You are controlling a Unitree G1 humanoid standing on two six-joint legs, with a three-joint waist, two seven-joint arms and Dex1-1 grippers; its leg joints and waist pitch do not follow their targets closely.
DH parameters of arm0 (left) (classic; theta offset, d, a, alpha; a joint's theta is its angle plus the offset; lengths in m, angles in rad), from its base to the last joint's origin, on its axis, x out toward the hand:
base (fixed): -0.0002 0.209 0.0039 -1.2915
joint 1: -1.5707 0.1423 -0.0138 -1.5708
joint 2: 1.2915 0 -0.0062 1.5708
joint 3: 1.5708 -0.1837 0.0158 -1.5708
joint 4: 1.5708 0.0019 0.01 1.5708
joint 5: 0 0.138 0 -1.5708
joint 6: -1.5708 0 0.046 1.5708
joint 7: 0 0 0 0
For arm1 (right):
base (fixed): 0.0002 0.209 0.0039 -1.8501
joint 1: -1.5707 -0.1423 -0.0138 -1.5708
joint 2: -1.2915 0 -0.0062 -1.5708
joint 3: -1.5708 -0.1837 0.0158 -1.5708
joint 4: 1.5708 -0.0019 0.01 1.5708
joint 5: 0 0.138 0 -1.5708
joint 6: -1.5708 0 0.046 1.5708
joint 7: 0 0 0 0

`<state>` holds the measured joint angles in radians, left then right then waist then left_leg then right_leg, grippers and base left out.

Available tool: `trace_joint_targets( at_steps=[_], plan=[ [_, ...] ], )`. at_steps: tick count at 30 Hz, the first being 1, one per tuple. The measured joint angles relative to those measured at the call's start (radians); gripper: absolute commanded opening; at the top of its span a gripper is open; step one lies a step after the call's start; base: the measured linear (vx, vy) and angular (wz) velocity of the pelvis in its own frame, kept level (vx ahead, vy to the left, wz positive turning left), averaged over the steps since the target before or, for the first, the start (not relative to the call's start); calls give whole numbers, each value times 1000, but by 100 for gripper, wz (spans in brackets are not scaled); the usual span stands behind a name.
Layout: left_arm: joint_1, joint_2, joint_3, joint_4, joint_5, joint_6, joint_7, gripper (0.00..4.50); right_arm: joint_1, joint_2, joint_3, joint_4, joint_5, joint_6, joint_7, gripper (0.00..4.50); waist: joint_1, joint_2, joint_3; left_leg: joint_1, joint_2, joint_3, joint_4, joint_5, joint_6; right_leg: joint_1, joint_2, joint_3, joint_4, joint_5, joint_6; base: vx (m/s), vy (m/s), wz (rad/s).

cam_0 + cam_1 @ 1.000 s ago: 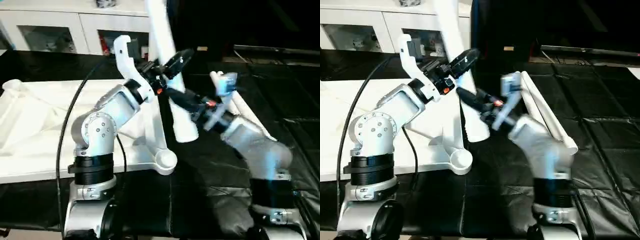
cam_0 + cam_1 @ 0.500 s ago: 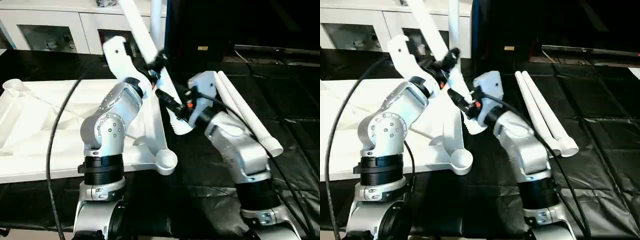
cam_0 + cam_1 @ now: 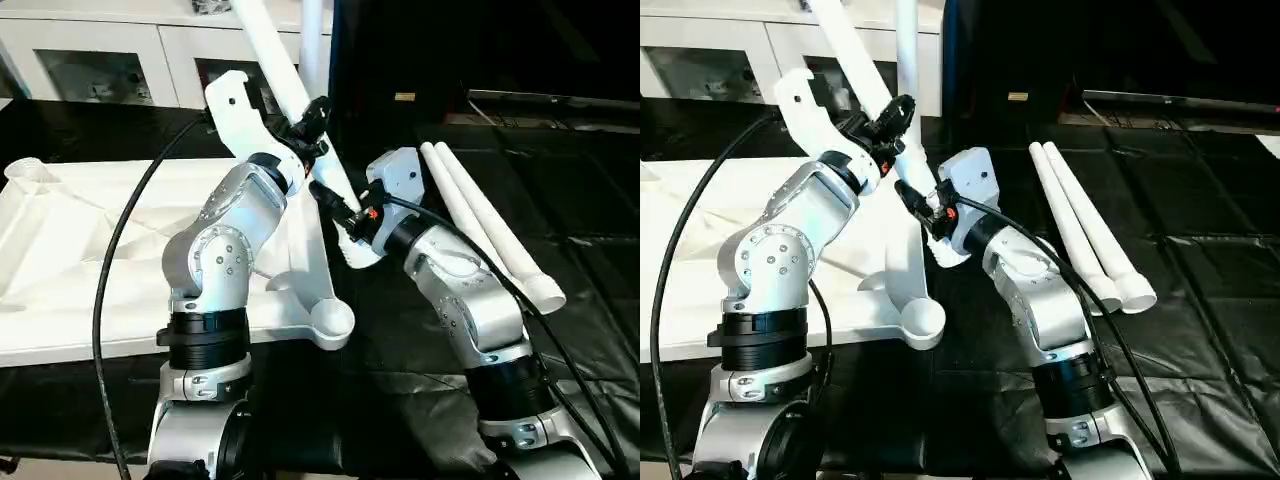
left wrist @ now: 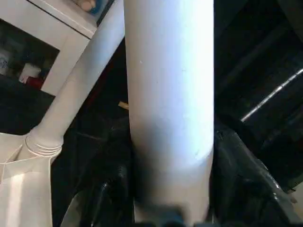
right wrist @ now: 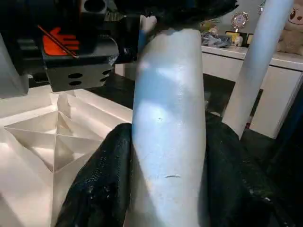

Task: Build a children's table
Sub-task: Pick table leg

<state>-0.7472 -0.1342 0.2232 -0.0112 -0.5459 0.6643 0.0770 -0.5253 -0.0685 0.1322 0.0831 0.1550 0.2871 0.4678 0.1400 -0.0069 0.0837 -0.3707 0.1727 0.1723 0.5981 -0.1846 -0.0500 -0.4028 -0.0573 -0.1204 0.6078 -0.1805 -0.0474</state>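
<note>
1. The left pincer (image 3: 318, 118) and the right pincer (image 3: 343, 215) both grip the same long white leg (image 3: 300, 95). The left one holds it higher up and the right one holds it near its fat bottom end. In each wrist view the black fingers (image 5: 106, 175) sit on both sides of the tube.
2. The leg leans up and away from the pincers. Its fat end hangs just past the edge of the white table top (image 3: 90, 260), not in a hole yet.
3. The table top lies upside down beside the left pincer, with its ribs showing. One round corner socket (image 3: 331, 320) is empty, a bit below the right pincer.
4. Another leg (image 3: 314, 40) already stands up behind the left pincer.
5. Two more legs (image 3: 490, 230) lie flat on the black mat (image 3: 580, 200), off to the outer side of the right pincer.
6. The leg looks light and hollow, I think. It is stiff and will not bend.
7. It looks smooth, so it may slip or spin in the pincers.
8. Holding it near the fat end helps aim it. A second hold higher up stops it from wobbling.
</note>
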Motion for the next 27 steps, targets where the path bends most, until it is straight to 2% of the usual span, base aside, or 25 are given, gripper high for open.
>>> trace_joint_targets(
  at_steps=[2,4,5,8,9,11,13,15,18,21,27],
  plan=[
    [0,0,0,5,-3,-6,2,183,0,1,-1,1,4,1,4,254,0,0,0,0,0,0,0,0,0,0,0,0,0,0,0,0,0,0],
    [0,1,3,12,-3,-11,1,183,0,5,-8,0,32,14,30,259,0,0,0,0,0,0,0,0,0,0,0,0,0,0,0,0,0,0],
    [-1,4,4,19,-2,-14,-2,182,0,4,-10,0,50,21,43,287,1,0,0,0,0,0,0,0,1,0,0,0,0,0,0,0,0,0],
    [-22,71,-5,56,13,-16,-58,182,0,-36,-32,-26,131,81,125,298,1,0,0,0,0,0,1,1,1,0,0,0,0,1,0,0,0,0],
    [-35,125,-9,77,11,-11,-105,182,0,-72,-41,-52,178,120,179,302,2,0,0,0,0,0,1,1,2,0,0,0,1,1,0,0,0,0],
    [-45,177,-3,81,12,-12,-150,182,0,-104,-69,-75,216,150,220,339,-1,0,0,1,0,0,1,1,2,0,0,0,1,1,1,0,0,0],
    [-47,217,-2,82,7,-7,-205,181,-1,-132,-98,-77,249,188,249,344,1,0,0,1,0,0,2,1,2,0,0,0,1,1,0,0,0,0],
    [-46,238,-4,85,-18,17,-265,181,-5,-155,-112,-76,287,237,285,372,5,0,0,0,0,0,3,1,2,0,0,0,2,3,-4,0,0,0],
    [-46,282,-10,86,-84,69,-385,181,-24,-206,-129,-71,359,320,351,384,6,0,0,0,0,0,4,1,2,1,0,0,2,3,-4,0,0,0],
    [-46,313,-13,86,-141,109,-494,181,-32,-232,-159,-63,423,381,406,384,6,0,0,0,0,0,5,1,2,1,0,0,3,3,-4,0,0,0],
    [-46,340,-61,48,-247,181,-687,181,-83,-263,-155,1,488,485,523,384,6,-1,-1,0,0,0,5,1,2,1,0,0,3,4,-3,0,0,0]
  ],
)
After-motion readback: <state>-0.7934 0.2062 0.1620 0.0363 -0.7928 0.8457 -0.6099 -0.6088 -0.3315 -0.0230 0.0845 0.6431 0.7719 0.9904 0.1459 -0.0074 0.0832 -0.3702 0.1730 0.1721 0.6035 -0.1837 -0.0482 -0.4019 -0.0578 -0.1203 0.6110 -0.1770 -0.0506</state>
